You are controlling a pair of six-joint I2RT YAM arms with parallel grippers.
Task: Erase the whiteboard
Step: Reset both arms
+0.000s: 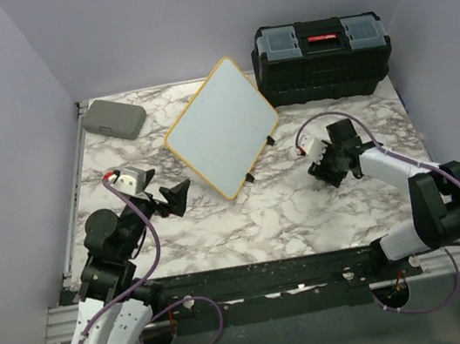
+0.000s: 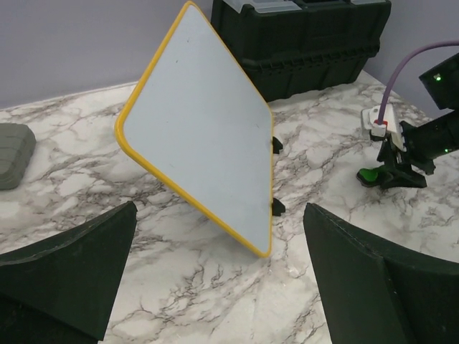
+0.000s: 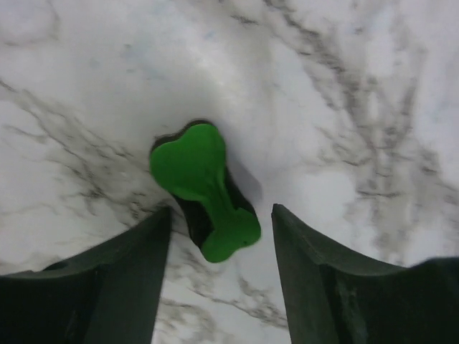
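Note:
The whiteboard (image 1: pixel 221 129) stands tilted on its black feet at the middle of the marble table, its white face blank in the left wrist view (image 2: pixel 204 129). My left gripper (image 1: pixel 177 197) hovers high in front of its lower corner, jaws wide open and empty (image 2: pixel 220 208). A green eraser (image 3: pixel 201 172) with a black underside lies flat on the table to the board's right (image 2: pixel 369 174). My right gripper (image 1: pixel 322 170) points down over it, its fingers (image 3: pixel 221 211) open on either side of the eraser's near end, with a narrow gap on each side.
A black toolbox (image 1: pixel 321 58) sits at the back right, just behind the board. A grey rounded case (image 1: pixel 114 118) lies at the back left corner. Purple walls close in the table on three sides.

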